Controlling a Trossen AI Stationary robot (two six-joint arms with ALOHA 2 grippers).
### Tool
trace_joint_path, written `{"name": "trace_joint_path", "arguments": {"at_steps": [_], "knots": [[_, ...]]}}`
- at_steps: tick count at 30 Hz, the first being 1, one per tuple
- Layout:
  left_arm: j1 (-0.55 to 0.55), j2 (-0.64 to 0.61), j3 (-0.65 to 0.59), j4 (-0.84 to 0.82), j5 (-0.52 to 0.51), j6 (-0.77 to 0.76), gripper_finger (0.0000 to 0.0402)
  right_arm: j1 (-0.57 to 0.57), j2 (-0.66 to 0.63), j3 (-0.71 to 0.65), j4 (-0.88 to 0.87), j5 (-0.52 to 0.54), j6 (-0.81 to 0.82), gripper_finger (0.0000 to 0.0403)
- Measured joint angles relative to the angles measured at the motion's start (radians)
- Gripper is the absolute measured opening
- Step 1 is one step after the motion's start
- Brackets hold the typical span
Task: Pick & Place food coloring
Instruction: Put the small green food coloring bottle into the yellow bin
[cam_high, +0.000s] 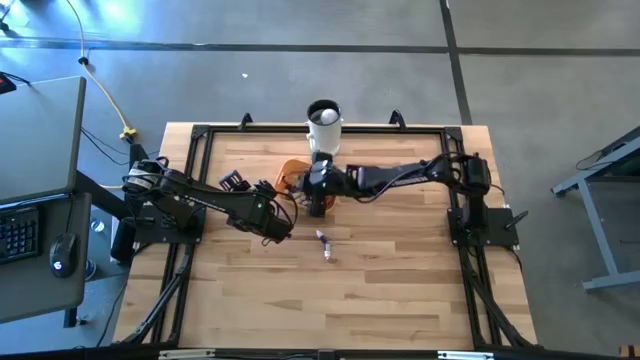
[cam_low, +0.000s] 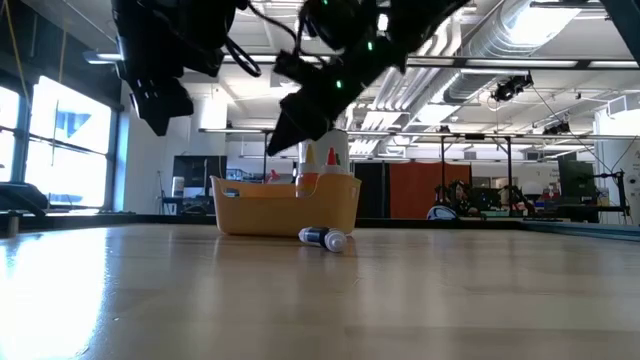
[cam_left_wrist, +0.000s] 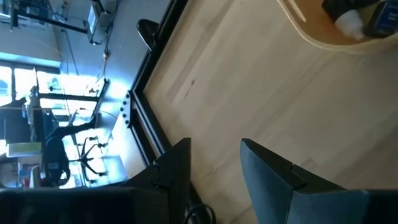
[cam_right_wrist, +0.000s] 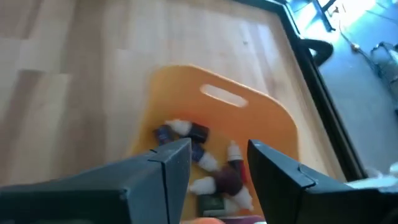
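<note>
An orange bowl (cam_high: 292, 176) stands on the table's far middle and holds several tiny food coloring bottles (cam_right_wrist: 180, 129) with white caps. One more bottle (cam_high: 325, 246) lies on its side on the bare wood nearer than the bowl; it also shows in the low view (cam_low: 323, 238). My right gripper (cam_right_wrist: 219, 163) is open and empty above the bowl, fingers pointing down over the bottles. My left gripper (cam_high: 278, 228) is open and empty above the wood, left of the lying bottle; its wrist view (cam_left_wrist: 216, 165) shows the bowl's rim (cam_left_wrist: 311, 34) farther off.
A white mug (cam_high: 323, 122) stands at the table's far edge behind the bowl. A black frame (cam_high: 200, 140) runs around the tabletop. Bare wood (cam_high: 330, 300) spans the near half of the table.
</note>
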Motion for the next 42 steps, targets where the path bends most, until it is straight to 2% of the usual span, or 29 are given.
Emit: {"name": "trace_joint_path", "arguments": {"at_steps": [4,7,11,14,17,20,26,36,42], "knots": [[0.000,0.000,0.000,0.034,0.000,0.032,0.0136,0.102,-0.001,0.115,-0.195,0.132,-0.051,0.0153],[0.000,0.000,0.000,0.070,0.005,0.074,0.0136,0.174,-0.001,0.195,-0.376,0.215,-0.013,0.0153],[-0.001,0.000,0.000,0.119,0.033,0.143,0.0136,0.254,-0.005,0.246,-0.566,0.176,0.172,0.0153],[-0.001,0.000,0.000,0.129,0.034,0.165,0.0136,0.313,-0.004,0.224,-0.611,0.124,0.371,0.0153],[-0.001,0.000,0.000,0.129,0.030,0.167,0.0136,0.363,-0.004,0.174,-0.573,0.110,0.539,0.0154],[0.000,0.000,0.000,0.130,0.029,0.167,0.0136,0.400,-0.003,0.097,-0.492,0.145,0.666,0.0154],[0.000,0.000,0.001,0.155,0.028,0.168,0.0136,0.416,-0.003,-0.064,-0.333,0.165,0.818,0.0154],[0.000,0.000,0.001,0.155,0.041,0.168,0.0136,0.363,-0.005,-0.238,-0.142,0.151,0.874,0.0154],[0.000,0.000,0.001,0.155,0.042,0.168,0.0136,0.340,-0.005,-0.251,-0.090,0.049,0.869,0.0154]]}}
